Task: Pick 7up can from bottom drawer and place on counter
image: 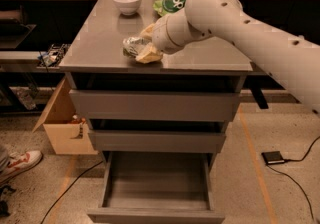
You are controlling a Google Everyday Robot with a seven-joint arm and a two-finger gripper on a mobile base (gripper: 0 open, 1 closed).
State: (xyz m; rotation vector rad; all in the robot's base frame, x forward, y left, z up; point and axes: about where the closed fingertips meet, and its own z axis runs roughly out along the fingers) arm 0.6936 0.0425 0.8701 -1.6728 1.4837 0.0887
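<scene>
Presently the hand (140, 46) is clamped on the can (131, 46), one yellowish finger (148, 31) above it and one below, with the can's crumpled silver end sticking out to the camera's left of the fingers. Hand and can sit low over the front middle of the desk (97, 43), well apart from the bowl (127, 2); contact with the surface cannot be confirmed. Below, the bottom drawer (156, 180) stands pulled out.

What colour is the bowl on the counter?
White bowl, camera view; the gripper holds the 7up can over the counter.
</scene>
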